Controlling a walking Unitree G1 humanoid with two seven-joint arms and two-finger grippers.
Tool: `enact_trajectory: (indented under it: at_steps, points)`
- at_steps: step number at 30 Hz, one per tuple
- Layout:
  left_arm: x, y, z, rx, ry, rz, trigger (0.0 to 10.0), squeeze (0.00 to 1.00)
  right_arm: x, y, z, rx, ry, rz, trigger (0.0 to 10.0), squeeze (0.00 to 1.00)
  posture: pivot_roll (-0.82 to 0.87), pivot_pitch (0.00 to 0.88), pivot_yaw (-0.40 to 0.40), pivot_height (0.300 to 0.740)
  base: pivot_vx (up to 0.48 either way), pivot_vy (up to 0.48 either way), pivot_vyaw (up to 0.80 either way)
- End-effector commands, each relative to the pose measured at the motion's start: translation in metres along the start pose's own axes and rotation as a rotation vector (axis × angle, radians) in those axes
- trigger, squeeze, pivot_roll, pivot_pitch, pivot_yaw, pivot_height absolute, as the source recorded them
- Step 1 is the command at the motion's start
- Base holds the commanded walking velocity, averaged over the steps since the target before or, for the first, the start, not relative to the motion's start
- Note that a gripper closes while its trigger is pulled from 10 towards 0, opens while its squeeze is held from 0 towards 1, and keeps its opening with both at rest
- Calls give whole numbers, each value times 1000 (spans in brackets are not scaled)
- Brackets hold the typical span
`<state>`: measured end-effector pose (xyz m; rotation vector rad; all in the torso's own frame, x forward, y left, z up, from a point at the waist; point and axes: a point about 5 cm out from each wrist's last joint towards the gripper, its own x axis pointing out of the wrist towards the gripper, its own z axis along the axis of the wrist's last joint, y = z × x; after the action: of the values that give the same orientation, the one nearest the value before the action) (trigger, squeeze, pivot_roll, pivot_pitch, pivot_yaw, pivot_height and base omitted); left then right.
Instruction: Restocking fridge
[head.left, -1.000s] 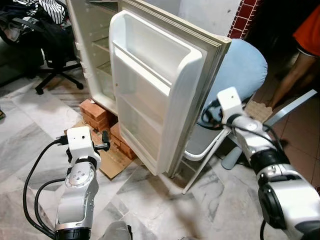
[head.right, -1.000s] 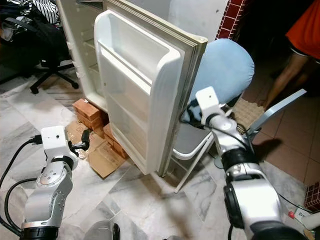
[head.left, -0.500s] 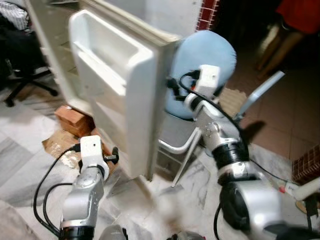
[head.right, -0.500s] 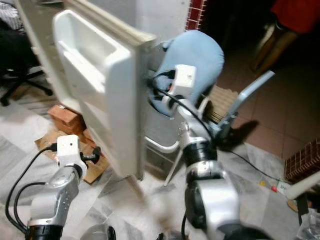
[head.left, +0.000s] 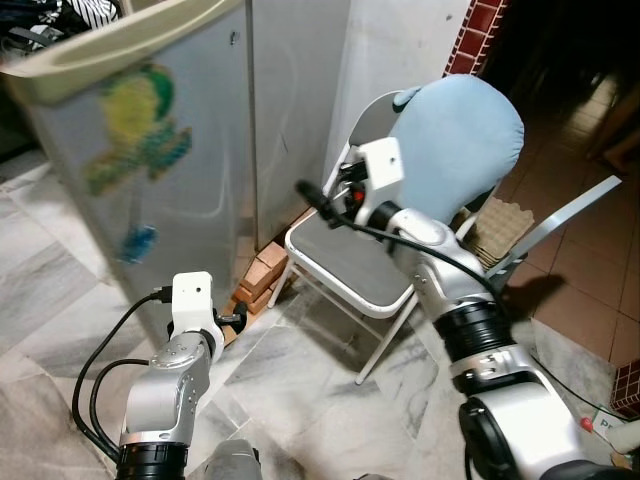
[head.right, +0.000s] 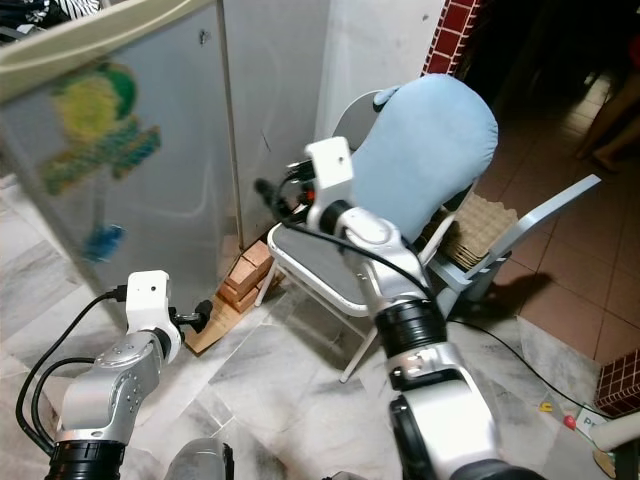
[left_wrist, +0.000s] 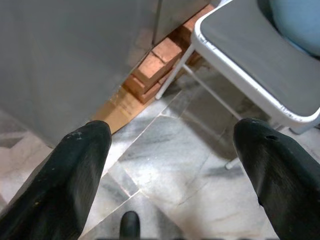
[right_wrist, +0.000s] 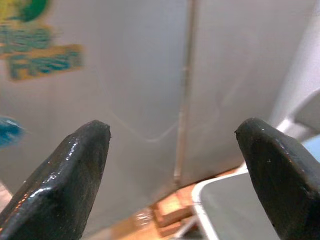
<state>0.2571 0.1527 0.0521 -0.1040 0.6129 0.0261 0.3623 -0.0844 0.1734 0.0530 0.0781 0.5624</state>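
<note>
right claw (head.left: 305, 190) raised, arm stretched forward above the chair (head.left: 350, 270) seat, fingers spread, grasping nothing, aimed at the fridge (head.left: 150, 140) | left claw (head.left: 238, 318) low by the bricks (head.left: 262, 272), elbow bent, fingers apart, released | fridge door blurred, seemingly near closed, sticker (head.left: 135, 130) outward

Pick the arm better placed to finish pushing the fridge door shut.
Probably right: the right gripper, fingers open, is raised beside the fridge door outer face. The left gripper sits low by the bricks.
</note>
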Motion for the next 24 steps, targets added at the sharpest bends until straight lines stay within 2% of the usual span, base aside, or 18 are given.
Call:
enact_trajectory:
  at_steps: [1,2,4,6,10,11,12,15,20,21,24]
  points:
    - [0,0,5,5,-36,10,10000,0,-2,-1,-3,-8,6,-19,10000,0,97,0,-70,740,0,0,0]
    - [-1,6,12,12,-92,60,10000,0,-4,-7,-9,-26,11,-63,10000,0,98,0,-72,740,0,0,0]
    - [-2,12,15,16,-123,106,10000,0,-5,-12,-12,-34,3,-96,10000,0,98,0,-72,740,0,0,0]
    - [-5,21,22,35,-177,148,10000,0,-17,-30,-23,-3,4,-229,10000,0,97,0,-77,740,0,0,0]
    - [-7,24,22,45,-197,150,10000,0,-28,-37,-30,-14,4,-292,10000,0,92,0,-76,740,0,439,0]
    - [-7,24,23,55,-203,149,10000,0,-31,-39,-32,-20,4,-309,10000,0,92,0,-76,740,0,480,0]
    - [-10,25,24,91,-242,146,10000,0,-41,-47,-40,-15,16,-363,10000,0,86,0,-72,740,0,480,0]
    - [-12,25,24,109,-272,137,10000,0,-49,-52,-47,-25,34,-408,10000,0,80,0,-67,740,0,480,0]
    - [-17,23,30,183,-359,139,10000,0,-64,-64,-57,-46,54,-487,10000,0,73,0,-64,740,0,480,-649]
    - [-19,22,35,225,-395,132,10000,0,-70,-66,-60,-58,61,-498,10000,0,72,0,-64,740,0,480,-738]
    - [-22,21,38,241,-428,107,10000,0,-78,-67,-64,-57,65,-512,10000,0,70,0,-63,740,0,480,-525]
